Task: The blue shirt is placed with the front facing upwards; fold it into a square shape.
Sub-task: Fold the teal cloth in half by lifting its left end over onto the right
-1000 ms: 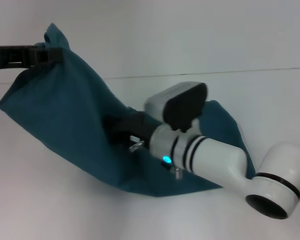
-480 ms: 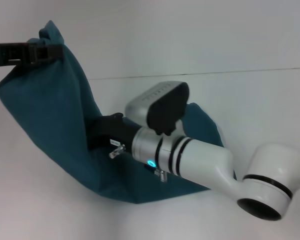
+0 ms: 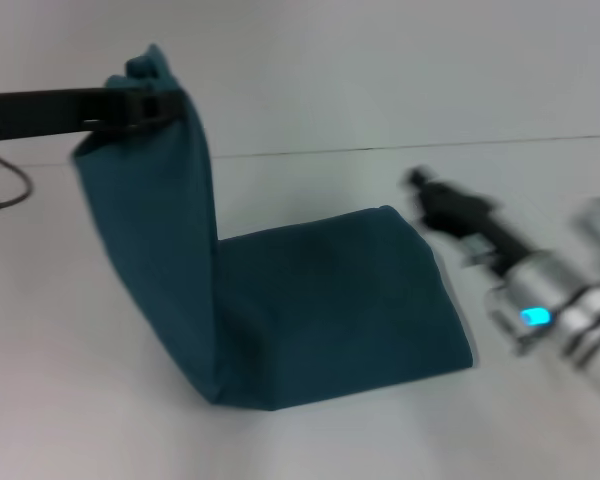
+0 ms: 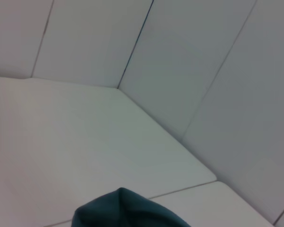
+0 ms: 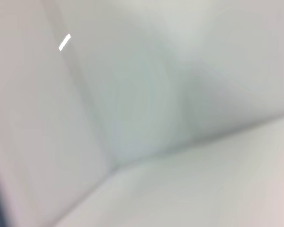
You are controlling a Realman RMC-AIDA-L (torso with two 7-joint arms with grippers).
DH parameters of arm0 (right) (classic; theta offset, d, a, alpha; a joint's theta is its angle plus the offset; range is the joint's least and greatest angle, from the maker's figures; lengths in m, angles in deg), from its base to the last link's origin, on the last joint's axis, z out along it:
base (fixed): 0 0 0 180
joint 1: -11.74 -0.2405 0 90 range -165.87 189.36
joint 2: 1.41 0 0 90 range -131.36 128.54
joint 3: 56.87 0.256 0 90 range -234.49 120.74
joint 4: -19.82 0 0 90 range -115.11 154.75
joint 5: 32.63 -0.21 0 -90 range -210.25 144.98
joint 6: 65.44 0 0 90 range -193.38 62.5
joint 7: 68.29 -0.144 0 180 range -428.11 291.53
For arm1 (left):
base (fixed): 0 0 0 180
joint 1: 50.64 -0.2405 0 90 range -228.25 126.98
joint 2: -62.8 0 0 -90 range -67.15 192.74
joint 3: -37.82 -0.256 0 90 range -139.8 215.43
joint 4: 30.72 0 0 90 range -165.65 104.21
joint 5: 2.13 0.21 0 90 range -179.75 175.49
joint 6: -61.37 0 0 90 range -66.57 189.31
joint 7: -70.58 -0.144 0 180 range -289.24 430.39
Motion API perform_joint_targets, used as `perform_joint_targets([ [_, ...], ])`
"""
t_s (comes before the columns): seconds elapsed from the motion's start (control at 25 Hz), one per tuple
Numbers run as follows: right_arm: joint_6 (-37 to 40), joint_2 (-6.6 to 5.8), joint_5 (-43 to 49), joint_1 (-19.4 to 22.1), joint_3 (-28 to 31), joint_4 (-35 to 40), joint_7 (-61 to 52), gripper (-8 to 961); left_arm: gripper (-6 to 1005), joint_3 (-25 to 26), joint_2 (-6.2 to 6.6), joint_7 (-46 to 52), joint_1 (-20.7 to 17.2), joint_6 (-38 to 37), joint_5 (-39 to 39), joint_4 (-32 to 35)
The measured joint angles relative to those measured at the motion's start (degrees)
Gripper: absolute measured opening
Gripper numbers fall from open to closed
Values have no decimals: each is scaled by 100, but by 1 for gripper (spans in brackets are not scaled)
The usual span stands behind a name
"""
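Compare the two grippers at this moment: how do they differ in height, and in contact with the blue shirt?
The left gripper is raised and pinches a bunched edge of the blue shirt, holding one panel up; the right gripper is low near the table, beside the flat part, touching no cloth. Whether its fingers are open is unclear. Both have dark fingers.

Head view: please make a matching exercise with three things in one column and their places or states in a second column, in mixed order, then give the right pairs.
Things:
1. left gripper
2. right gripper
3. blue shirt

States:
A. partly flat on the table, partly lifted up
B. beside the shirt's right edge, holding nothing
C. raised, clamping the shirt's bunched top edge

Pairs: 1-C, 2-B, 3-A
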State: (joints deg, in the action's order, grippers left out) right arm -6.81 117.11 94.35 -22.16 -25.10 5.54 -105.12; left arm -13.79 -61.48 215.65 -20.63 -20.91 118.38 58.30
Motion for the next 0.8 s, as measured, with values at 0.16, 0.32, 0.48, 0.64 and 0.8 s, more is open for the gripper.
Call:
perform_joint_targets([
  [0.16, 672, -23, -27, 102, 282, 1068, -978, 93, 30, -737, -21, 62, -4, 665, -98, -191],
  [0.32, 900, -37, -39, 143, 395, 1686, -1369, 94, 31, -1422, -33, 174, 56, 1299, -104, -469],
  [0.48, 991, -80, -144, 246, 497, 1994, -1487, 95, 31, -2035, -34, 246, 129, 1932, -148, -816],
  [0.64, 989, -163, -285, 382, 506, 2046, -1537, 96, 31, -2710, -35, 290, 178, 2742, -270, -1284],
  [0.8, 987, -208, -324, 450, 508, 2052, -1578, 97, 30, -3469, -35, 269, 358, 3686, -512, -1964],
])
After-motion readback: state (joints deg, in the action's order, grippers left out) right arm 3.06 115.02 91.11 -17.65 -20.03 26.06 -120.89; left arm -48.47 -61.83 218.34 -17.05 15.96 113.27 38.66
